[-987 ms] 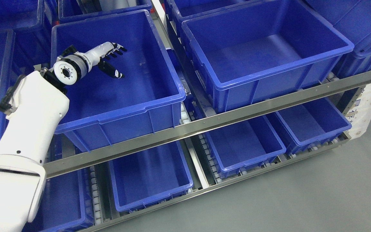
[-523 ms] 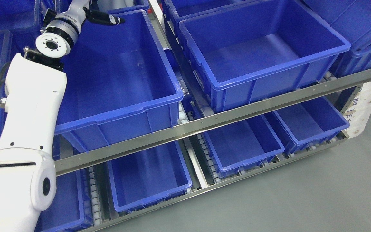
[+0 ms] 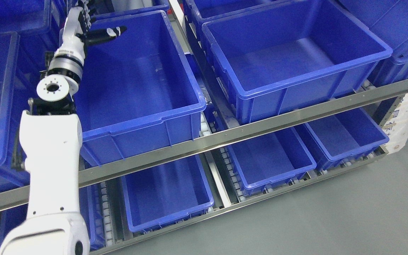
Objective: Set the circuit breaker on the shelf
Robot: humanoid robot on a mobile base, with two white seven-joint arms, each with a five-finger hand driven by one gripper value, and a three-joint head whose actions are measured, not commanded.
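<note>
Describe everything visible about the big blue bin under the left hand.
The big blue bin is a deep rectangular tub, plastic by its look, with a thick rolled rim and ribbed front wall. It appears empty; the smooth floor shows scuffs and glare. It sits level on the upper shelf tier behind the metal rail, beside a similar bin. The left hand hovers over its far left corner; contact cannot be told.

We see bins [image 3: 147, 88] in solid blue, the shelf [image 3: 225, 136] rails bare silver, and the floor [image 3: 331, 219] plain grey. Our left arm [image 3: 50, 159] is white, its hand [image 3: 83, 24] white with black fingers [image 3: 101, 32] (one white-banded).
</note>
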